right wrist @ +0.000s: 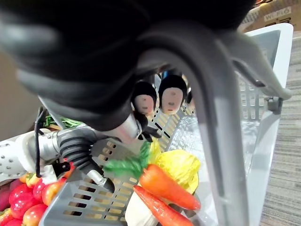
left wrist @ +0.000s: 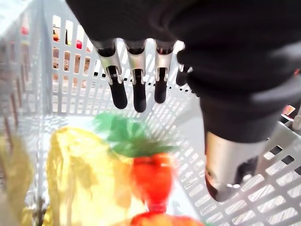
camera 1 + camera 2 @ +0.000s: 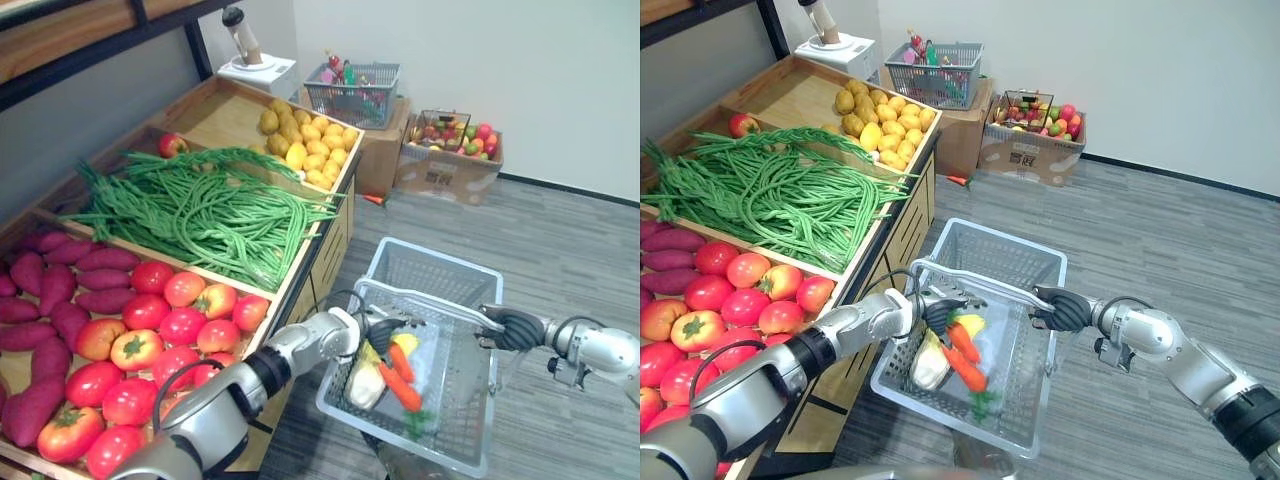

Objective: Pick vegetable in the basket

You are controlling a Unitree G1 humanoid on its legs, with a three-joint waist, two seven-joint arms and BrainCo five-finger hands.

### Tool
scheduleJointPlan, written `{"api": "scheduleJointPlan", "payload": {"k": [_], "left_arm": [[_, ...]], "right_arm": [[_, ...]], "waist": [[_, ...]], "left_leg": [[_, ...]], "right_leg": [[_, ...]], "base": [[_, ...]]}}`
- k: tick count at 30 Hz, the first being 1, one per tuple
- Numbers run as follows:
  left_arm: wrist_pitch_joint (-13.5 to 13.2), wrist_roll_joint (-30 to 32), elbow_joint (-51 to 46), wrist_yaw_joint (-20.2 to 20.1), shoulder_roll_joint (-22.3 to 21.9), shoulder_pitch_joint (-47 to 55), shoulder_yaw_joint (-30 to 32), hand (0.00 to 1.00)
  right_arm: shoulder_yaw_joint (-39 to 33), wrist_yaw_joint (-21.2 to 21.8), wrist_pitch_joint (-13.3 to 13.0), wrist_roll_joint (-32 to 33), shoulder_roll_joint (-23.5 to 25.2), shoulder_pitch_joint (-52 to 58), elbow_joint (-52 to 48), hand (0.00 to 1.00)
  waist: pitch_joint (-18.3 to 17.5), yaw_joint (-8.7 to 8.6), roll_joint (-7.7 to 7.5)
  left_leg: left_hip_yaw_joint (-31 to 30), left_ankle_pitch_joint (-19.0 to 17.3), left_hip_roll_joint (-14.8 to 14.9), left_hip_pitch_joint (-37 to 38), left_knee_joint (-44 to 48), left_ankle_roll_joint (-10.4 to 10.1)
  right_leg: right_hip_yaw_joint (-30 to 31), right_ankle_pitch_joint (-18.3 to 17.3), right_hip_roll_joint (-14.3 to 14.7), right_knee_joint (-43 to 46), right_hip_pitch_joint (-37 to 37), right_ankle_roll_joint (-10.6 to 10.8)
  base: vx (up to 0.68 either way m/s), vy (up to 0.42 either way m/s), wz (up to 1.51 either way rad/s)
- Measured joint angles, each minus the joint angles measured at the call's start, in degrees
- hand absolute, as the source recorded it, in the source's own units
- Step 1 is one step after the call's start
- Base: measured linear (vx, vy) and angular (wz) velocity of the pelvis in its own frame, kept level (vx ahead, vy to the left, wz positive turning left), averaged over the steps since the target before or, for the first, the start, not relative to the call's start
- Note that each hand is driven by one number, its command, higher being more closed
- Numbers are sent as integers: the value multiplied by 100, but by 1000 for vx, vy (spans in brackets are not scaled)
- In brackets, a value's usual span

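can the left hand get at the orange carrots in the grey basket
Probably yes: the left hand hangs open inside the grey plastic mesh basket, directly over the orange carrots with nothing between; the right hand holds the handle up.

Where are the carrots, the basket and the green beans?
Orange carrots [image 3: 968,372], right eye view, one carrot's middle.
Grey plastic mesh basket [image 3: 1000,260], right eye view, far wall.
Long green beans [image 3: 200,215], left eye view, pile's middle.

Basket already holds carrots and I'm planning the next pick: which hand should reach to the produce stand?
Left. The left hand is open and empty beside the stand; the right hand is curled round the basket handle.
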Motion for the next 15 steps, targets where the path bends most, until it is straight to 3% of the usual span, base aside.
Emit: {"api": "scheduleJointPlan", "payload": {"k": [3, 8, 13, 15], "left_arm": [[36, 1, 12, 0, 1, -34, 111, 0], [31, 0, -195, 0, -27, -88, 88, 0], [25, -180, -1377, -33, -6, -66, -74, 0], [3, -535, -2078, -80, 8, 81, -100, 0]], "right_arm": [[-15, -11, 0, 3, 132, 2, 36, 100], [-70, -78, 1, -114, 218, 7, 254, 100], [-496, -149, 163, -569, 643, 177, 755, 100], [-815, -264, 285, -789, 905, 286, 1056, 100]], "waist": [[128, -96, 4], [205, -112, 39], [277, -91, 85], [282, -43, 100]], "left_leg": [[-135, -13, -23, -88, 2, 29], [-297, -29, -26, -183, 2, 60], [-637, -51, -8, -295, 4, 118], [-815, -73, -11, -388, 14, 161]], "right_leg": [[-73, -2, -60, -3, -31, -2], [-187, -1, -123, -2, -41, -2], [-477, -12, -261, -2, 46, -17], [-620, -14, -329, -2, 63, -19]], "base": [[-27, -21, 12], [-24, -29, 14], [-51, -36, 34], [-76, -26, 38]]}}
